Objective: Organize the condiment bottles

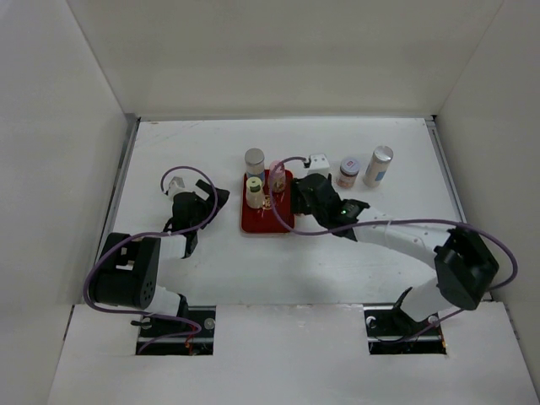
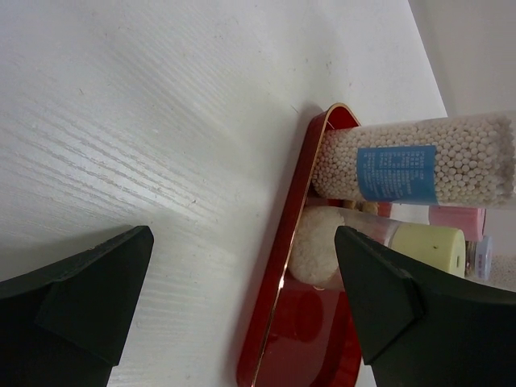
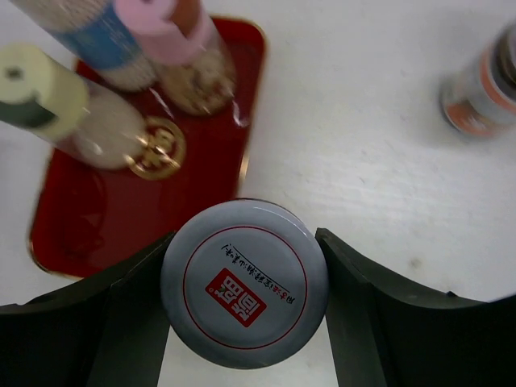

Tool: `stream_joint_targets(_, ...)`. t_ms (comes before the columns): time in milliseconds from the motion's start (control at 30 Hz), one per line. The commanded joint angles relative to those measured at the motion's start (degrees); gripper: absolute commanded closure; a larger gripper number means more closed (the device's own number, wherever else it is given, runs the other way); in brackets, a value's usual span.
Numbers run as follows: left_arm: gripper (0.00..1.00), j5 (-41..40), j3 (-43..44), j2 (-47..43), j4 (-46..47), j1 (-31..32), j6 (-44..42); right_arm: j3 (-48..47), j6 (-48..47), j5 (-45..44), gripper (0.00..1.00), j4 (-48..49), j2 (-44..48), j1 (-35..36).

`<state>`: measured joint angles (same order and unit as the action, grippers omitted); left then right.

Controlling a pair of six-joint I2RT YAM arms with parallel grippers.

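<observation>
**Top external tally: six jars, one tray, two grippers**

Six jars are counted, all small cylinders. Three stand on the red tray (image 1: 270, 221) at frame centre:
- a tall silver-lidded jar (image 1: 254, 158) at the tray's upper left corner
- a yellow-green-lidded jar (image 1: 254, 190) just below it
- a pink-lidded jar (image 1: 277, 175) beside them on the right

Two more stand on the white table (image 1: 186, 152) at upper right, well apart from the tray. These are a short purplish-lidded jar (image 1: 348, 171) and, just beside it, a second tall silver jar (image 1: 377, 165).

The sixth, a grey-lidded jar (image 3: 244, 298), is seen at bottom centre of the right wrist view, just beside the tray's lower right corner. The right gripper (image 3: 244, 238) is closed on it, with a finger pressed against each side of the lid. The jar is lifted off the table.

The left gripper (image 2: 242, 242) is held with its jaws apart and nothing between them, over bare table left of the tray.

The tray is flat and glossy, with rounded corners and a gold rim. The jar bodies are clear, and the tall one on the tray is filled with small white beads and carries a blue label. The grey lid is round and flat, with a red ring and red print. The table is matte with a fine grain. The fingers are black, matte and wedge-shaped.
</observation>
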<state>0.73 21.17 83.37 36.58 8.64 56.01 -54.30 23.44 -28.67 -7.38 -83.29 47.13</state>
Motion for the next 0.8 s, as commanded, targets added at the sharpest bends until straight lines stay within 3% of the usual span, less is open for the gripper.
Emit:
stream_joint_targets(0, 0.0, 0.8, -0.4, -0.6, 3.1, -0.2, 0.5, -7.2, -2.7, 1.6, 0.46, 11.8, -5.2, 1.0)
stream_joint_targets(500, 0.0, 1.4, -0.3, -0.1, 3.1, -0.3, 0.6, -20.4, -4.9, 5.1, 0.41, 17.0, -23.1, -0.5)
stream_joint_targets(567, 0.0, 1.4, -0.3, -0.1, 3.1, -0.4, 0.6, -20.7, -4.9, 5.0, 0.37, 16.9, -23.8, -0.7)
stream_joint_targets(667, 0.0, 1.4, -0.3, -0.1, 3.1, -0.4, 0.6, -20.3, -4.9, 4.6, 0.21, 16.4, -23.8, -0.9)
stream_joint_targets(767, 0.0, 1.6, -0.2, 0.1, 3.1, -0.4, 0.6, -19.1, -5.0, 4.6, 0.17, 14.9, -21.1, -0.9)
